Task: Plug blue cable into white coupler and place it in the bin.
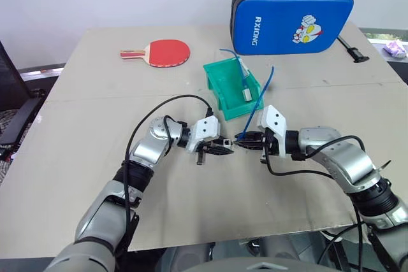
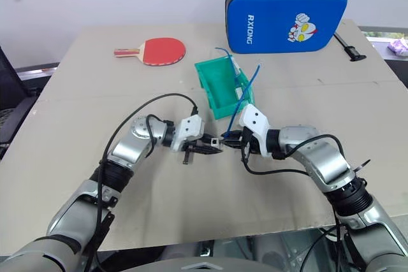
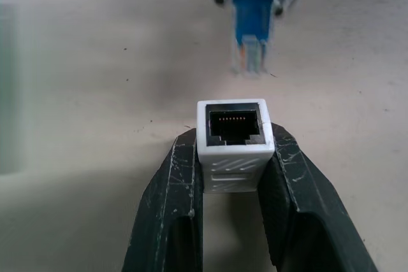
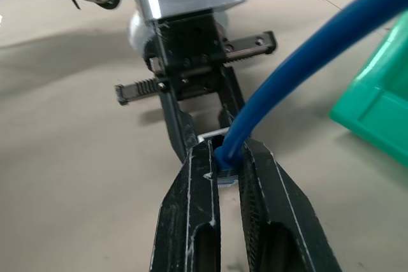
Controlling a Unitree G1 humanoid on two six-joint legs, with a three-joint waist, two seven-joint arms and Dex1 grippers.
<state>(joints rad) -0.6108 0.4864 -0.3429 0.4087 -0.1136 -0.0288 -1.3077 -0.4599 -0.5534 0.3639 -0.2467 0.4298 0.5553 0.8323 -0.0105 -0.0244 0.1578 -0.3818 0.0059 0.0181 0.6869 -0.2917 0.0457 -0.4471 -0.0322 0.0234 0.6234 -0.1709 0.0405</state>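
Fingers of left gripper (image 1: pixel 221 149) pinch coupler (image 3: pixel 234 146), socket facing cable (image 4: pixel 299 62) plug. Right gripper (image 1: pixel 245 139) fingers clamped on cable end, plug just short of socket. Bin (image 1: pixel 220 81) at 12 o'clock on counter (image 1: pixel 95 68).
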